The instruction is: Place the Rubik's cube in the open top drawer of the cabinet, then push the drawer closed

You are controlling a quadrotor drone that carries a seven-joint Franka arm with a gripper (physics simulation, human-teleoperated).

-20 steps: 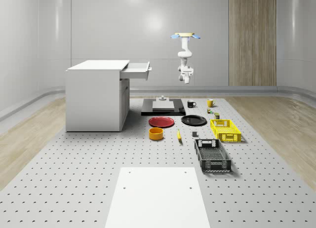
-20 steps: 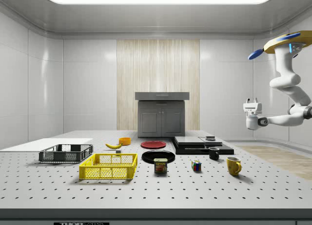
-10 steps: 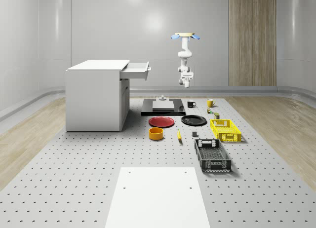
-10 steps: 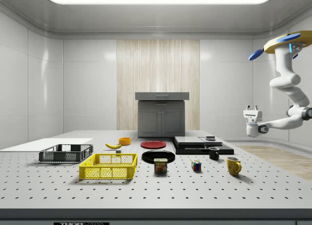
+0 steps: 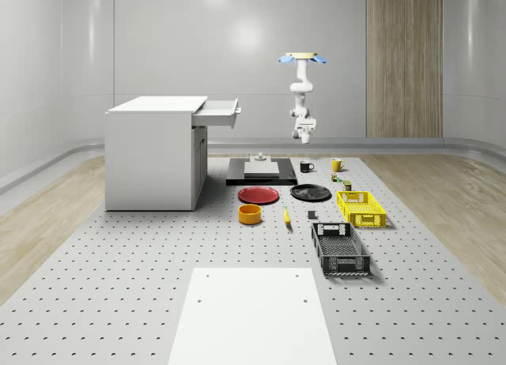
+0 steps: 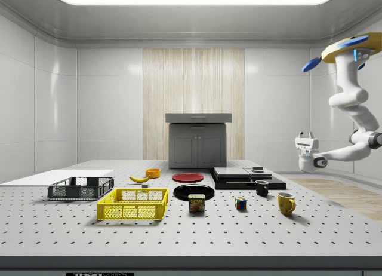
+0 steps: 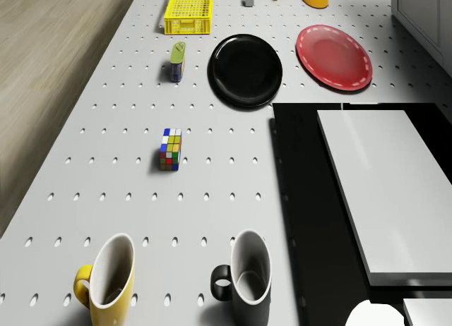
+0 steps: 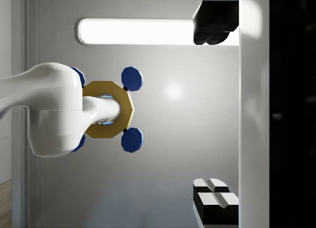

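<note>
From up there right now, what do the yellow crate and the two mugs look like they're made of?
The yellow crate looks like moulded plastic: evenly coloured matte lattice walls. The yellow mug and the black mug look like glazed ceramic, with thick rims, pale interiors and a soft sheen, though in a render, plastic can't be ruled out.

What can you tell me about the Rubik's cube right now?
The Rubik's cube is a small multicoloured cube with blue, yellow, red, green and white stickers. It sits flat on the perforated table, untouched and apart from everything, between the spam can and the yellow mug. In the side view it stands at.
</note>
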